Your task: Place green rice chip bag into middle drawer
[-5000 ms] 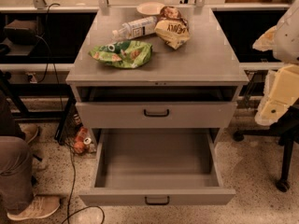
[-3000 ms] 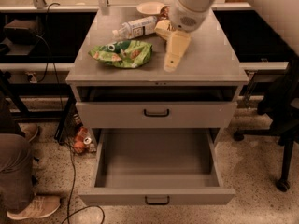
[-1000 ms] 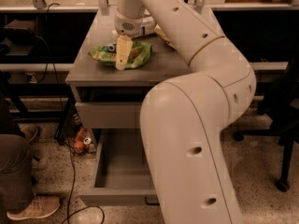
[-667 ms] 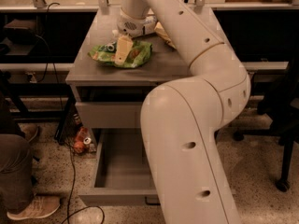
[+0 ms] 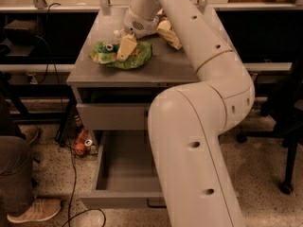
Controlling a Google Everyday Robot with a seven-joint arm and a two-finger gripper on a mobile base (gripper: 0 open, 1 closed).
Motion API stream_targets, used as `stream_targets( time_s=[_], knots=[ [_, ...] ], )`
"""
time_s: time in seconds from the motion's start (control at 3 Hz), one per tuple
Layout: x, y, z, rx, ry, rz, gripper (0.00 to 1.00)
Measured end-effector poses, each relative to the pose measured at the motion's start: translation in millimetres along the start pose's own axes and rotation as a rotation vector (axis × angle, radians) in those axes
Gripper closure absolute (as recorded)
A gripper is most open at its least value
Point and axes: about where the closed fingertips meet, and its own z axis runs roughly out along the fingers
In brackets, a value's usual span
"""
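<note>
- Arm (image 5: 203, 126): one. Five seconds back it stood clear at the right. It now reaches across the cabinet and fills the centre of the view, covering the right half of both drawers.
- Cabinet (image 5: 165, 69): one, grey, position unchanged. The arm hides part of the rear of its top.
- Middle drawer (image 5: 120, 167): one, pulled fully open as before. Only the left part of its interior and front shows, and the handle is partly covered.
- Upper drawer (image 5: 111, 116): one, closed as before, handle hidden.
- Green rice chip bag (image 5: 138, 56): one, lying on the left front of the cabinet top, in the same place as earlier and not in the drawer.
- Tan chip bag (image 5: 169, 34): one, behind and to the right of the green bag, partly behind the arm.
- Gripper (image 5: 124, 51): one, down on the middle of the green rice chip bag, about where it was 0.7 s ago. Whether it is clenched or released cannot be told.
</note>
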Motion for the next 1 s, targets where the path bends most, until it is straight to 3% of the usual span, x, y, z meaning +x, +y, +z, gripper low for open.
stream_targets(
  time_s=[0.33, 0.67, 1.0],
  knots=[
    [7.7, 5.5, -33.7, 0.022, -0.093, 0.022, 1.00],
    [32.8, 23.6, -90.6, 0.076, -0.196, 0.069, 1.00],
    [61.8, 58.1, -141.3, 0.133, -0.290, 0.128, 1.00]
  ],
)
